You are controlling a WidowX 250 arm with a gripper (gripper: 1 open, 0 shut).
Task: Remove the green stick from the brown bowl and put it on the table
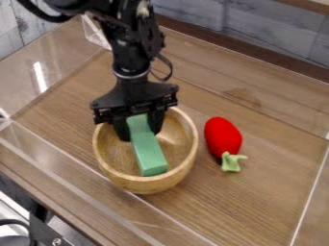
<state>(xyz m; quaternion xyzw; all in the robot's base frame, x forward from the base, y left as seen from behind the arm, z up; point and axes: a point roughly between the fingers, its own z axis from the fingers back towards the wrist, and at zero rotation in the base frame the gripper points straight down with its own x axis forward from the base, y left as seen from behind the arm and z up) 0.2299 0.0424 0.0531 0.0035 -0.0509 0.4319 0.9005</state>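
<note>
Your jaws are clamped on the upper end of the green stick (145,151), and the gripper (137,119) points straight down over the brown bowl (145,154). The stick tilts: its upper end sits between the fingers, while its lower end reaches down toward the near inner wall of the bowl. Whether that lower end touches the bowl's floor or hangs just clear cannot be told from this view.

Working from the near side outward, the first risk is the bowl's thick near rim. If you carry the stick sideways before it is fully above the rim, the dangling lower end will likely catch the wall and either twist out of the grip or drag the bowl across the table (64,106). The grip is at one end only, so the long free part may swing or pivot between the fingers; a quick move would make that worse.

To the right, just beside the bowl, lies the red strawberry toy (224,137). Setting the stick down on that side could knock it or leave the stick resting on it.

Farther off stand the clear acrylic walls (264,60); a wide swing could strike them.
</note>
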